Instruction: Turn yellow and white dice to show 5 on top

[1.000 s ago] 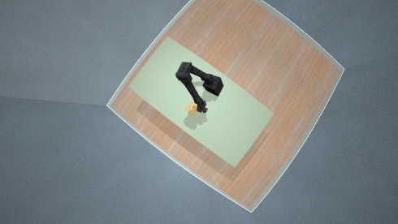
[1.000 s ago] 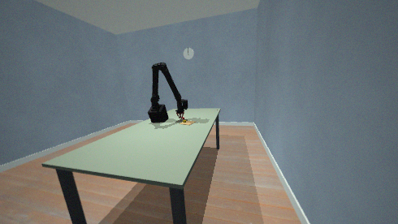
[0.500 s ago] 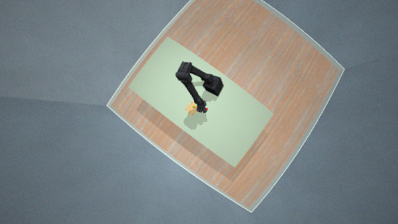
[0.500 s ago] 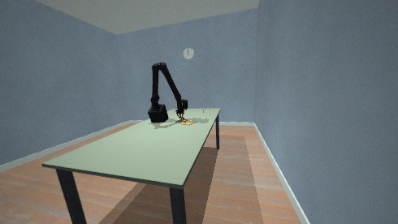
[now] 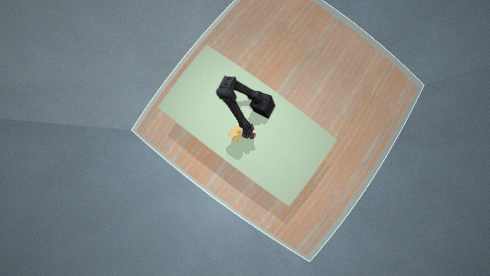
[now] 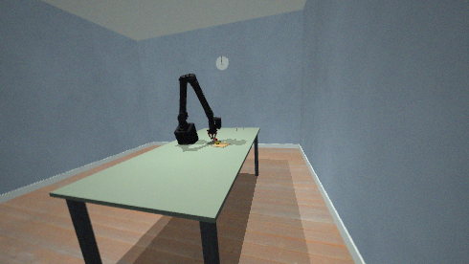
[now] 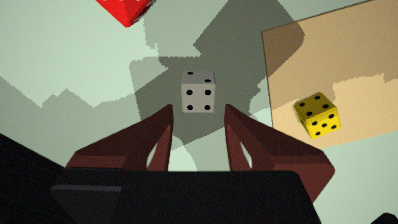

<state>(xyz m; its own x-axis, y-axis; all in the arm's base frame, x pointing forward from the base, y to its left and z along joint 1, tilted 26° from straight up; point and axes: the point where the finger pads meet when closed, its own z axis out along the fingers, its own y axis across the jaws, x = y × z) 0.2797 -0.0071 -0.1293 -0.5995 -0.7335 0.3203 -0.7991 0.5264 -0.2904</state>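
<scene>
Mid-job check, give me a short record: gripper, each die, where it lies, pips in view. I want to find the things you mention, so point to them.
gripper (image 5: 249,135) (image 6: 212,138) (image 7: 198,111): partly open, holding nothing
white die (image 7: 198,98): off the mat (image 5: 233,137) (image 6: 223,145) (image 7: 355,60); four and two visible
yellow die (image 5: 238,131) (image 6: 217,143) (image 7: 318,115): on the mat; four and five visible
red die (image 5: 254,134) (image 7: 125,11): partly out of wrist view; value unclear
top faces: cannot tell

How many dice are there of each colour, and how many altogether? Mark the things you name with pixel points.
Red dice (image 7: 126,11): 1, partly cut off at the top of the wrist view
White dice (image 7: 198,98): 1
Yellow dice (image 7: 318,116): 1
Total: 3 dice
</scene>
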